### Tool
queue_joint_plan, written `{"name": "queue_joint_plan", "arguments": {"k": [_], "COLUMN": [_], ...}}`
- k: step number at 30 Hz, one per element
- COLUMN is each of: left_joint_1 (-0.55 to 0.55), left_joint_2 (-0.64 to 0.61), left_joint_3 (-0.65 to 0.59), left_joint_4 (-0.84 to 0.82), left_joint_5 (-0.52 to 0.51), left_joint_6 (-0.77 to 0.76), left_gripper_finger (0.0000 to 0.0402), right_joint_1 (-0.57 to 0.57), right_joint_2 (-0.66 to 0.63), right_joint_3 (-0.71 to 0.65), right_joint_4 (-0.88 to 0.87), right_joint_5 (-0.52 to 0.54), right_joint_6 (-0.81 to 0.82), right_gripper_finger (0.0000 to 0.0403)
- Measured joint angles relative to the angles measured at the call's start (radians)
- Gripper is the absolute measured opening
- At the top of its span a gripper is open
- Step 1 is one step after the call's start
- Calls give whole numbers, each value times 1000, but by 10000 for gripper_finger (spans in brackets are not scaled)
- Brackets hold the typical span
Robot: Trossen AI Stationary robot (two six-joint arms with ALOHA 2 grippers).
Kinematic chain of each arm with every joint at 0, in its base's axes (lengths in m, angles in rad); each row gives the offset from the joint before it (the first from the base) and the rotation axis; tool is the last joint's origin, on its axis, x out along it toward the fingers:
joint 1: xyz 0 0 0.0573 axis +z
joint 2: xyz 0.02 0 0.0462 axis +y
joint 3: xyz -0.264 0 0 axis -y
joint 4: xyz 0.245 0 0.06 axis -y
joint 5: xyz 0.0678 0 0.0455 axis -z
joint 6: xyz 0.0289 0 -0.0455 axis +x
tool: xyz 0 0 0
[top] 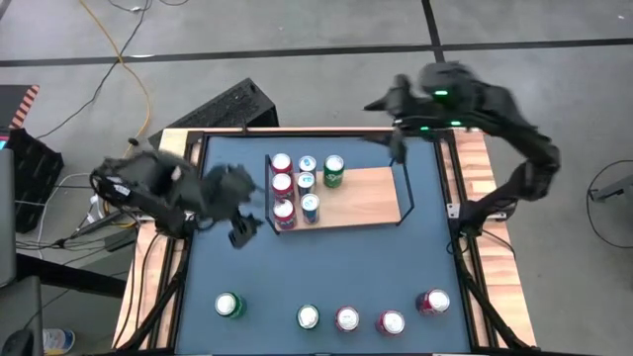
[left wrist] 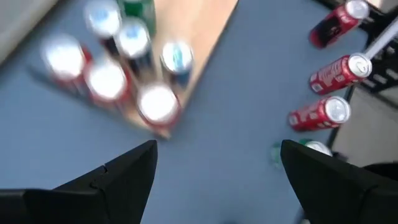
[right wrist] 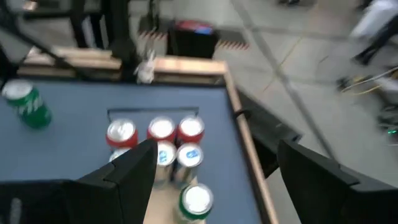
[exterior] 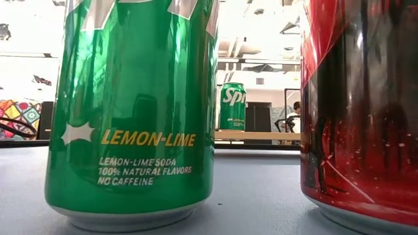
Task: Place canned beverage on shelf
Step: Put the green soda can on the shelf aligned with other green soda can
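My left gripper (top: 240,232) hangs wide and empty left of centre; loose cans (top: 346,318) stand upright along the lower edge, nearer it than my right gripper (top: 396,148), spread empty beyond the shelf (top: 371,198), upper right.

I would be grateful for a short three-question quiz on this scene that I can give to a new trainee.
1. Counting from the high view, how many cans stand on the shelf?
2. True or false: the left gripper is holding a can.
3. The loose cans in a row along the table edge opposite the shelf are:
A) two green and three red
B) all green
C) five blue

Key: 1) seven; 2) false, it is open and empty beside the shelf; 3) A
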Motion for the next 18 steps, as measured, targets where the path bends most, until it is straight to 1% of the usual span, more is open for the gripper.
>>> {"name": "queue_joint_plan", "arguments": {"k": [5, 8, 13, 16, 18], "left_joint_1": [-138, -199, -291, -341, -370], "left_joint_2": [1, 2, 1, 0, 0], "left_joint_3": [-175, -272, -392, -455, -494], "left_joint_4": [6, 5, 16, 48, 96], "left_joint_5": [20, 76, 134, 157, 172], "left_joint_6": [-450, -652, -952, -1072, -1123], "left_gripper_finger": [325, 325, 325, 325, 325], "right_joint_1": [18, 17, 17, 17, 17], "right_joint_2": [-116, -165, -208, -211, -209], "right_joint_3": [1, 1, 1, 1, 0], "right_joint_4": [2, 1, -16, -32, -49], "right_joint_5": [107, 142, 148, 148, 148], "right_joint_6": [31, 46, 54, 68, 69], "right_gripper_finger": [317, 317, 317, 317, 317]}}
